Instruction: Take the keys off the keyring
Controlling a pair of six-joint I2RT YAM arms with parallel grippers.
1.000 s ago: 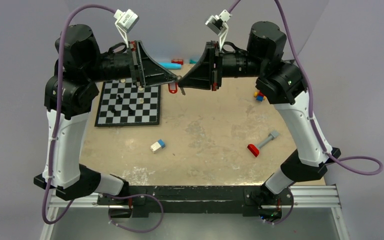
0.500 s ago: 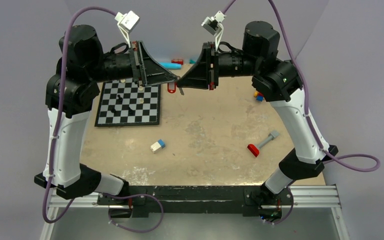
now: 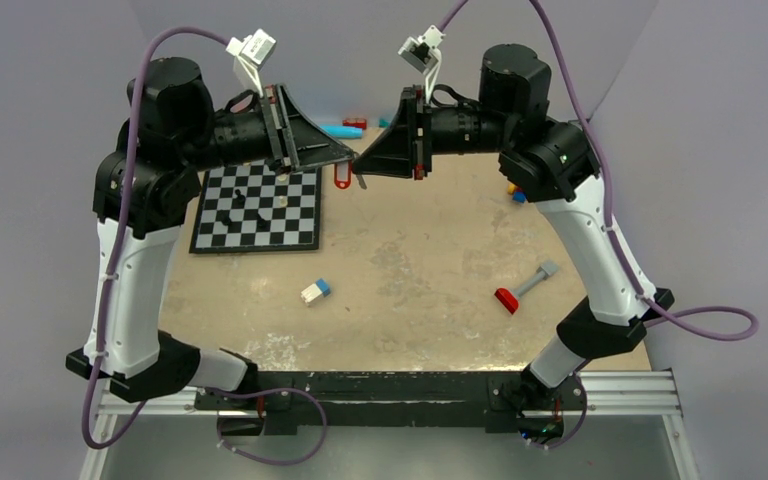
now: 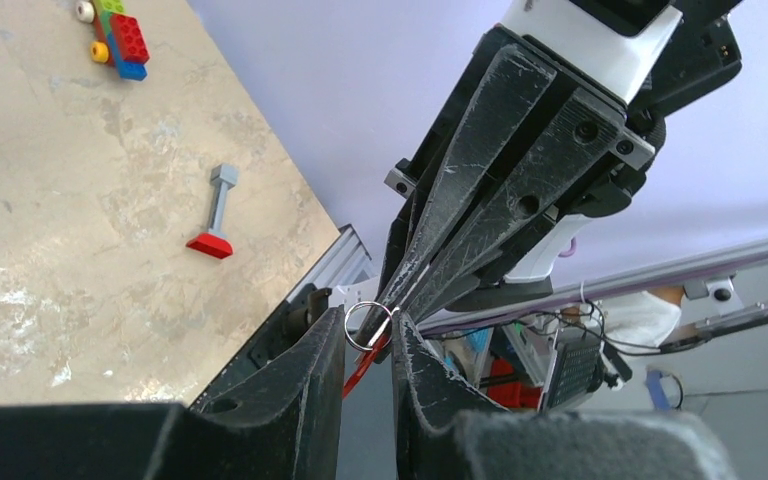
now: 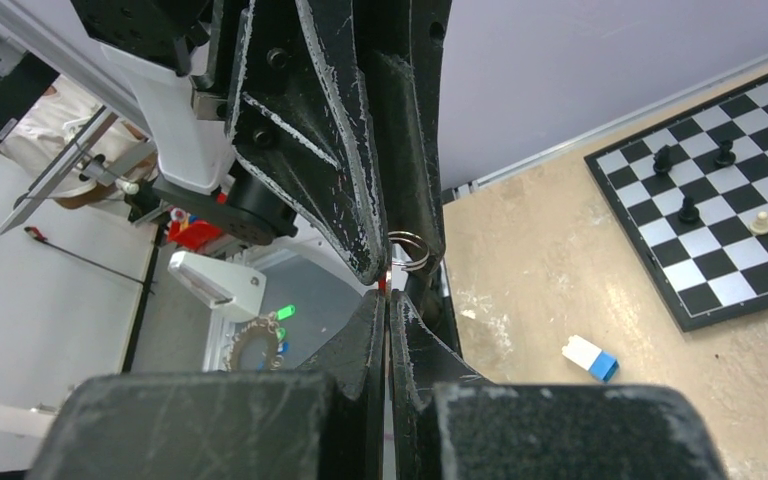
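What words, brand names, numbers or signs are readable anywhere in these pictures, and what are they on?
No text can be read in any view.
Black-and-white chessboard: no lettering visible.
Red plastic key tag: too small to tell.
Blurred equipment beyond the table edge: unreadable.

No text, label or number can be read anywhere

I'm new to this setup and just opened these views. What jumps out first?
The left gripper and right gripper meet tip to tip in the air above the far side of the beige table, a small silver keyring where they meet. A red plastic tag dangles below, and a black-and-white chessboard lies on the table's left side.
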